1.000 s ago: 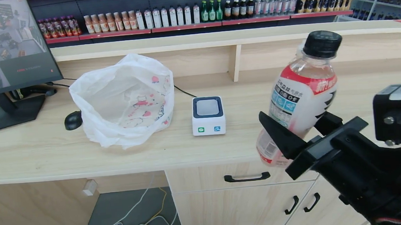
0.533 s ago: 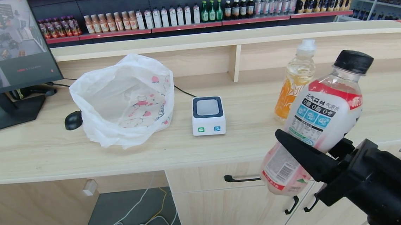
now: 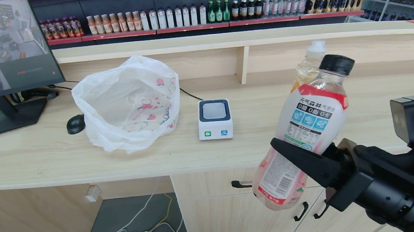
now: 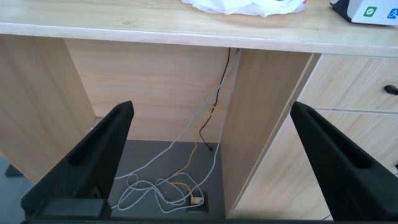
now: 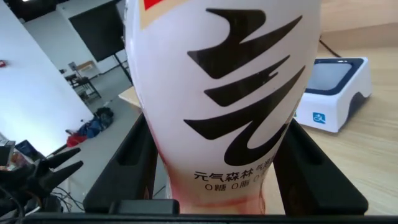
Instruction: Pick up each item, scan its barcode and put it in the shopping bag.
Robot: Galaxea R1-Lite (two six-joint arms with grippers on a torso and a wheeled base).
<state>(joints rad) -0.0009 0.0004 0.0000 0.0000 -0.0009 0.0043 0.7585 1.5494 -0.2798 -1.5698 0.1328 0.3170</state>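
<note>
My right gripper is shut on a pale pink drink bottle with a black cap, held tilted in the air before the counter's front edge at the right; its barcode faces the head camera. The same bottle sits between the black fingers in the right wrist view. An orange juice bottle stands on the counter behind it, partly hidden. The white scanner sits mid-counter, and the open white shopping bag lies to its left. My left gripper is held open in front of the counter, facing the knee space.
A monitor on its stand and a black mouse occupy the counter's left end. A raised ledge runs along the back. Drawers with black handles lie under the counter, and loose cables cover the floor.
The right arm first dropped down and right with the bottle, uncovering the orange juice bottle. It then swung back left, turning the bottle's barcode side forward.
</note>
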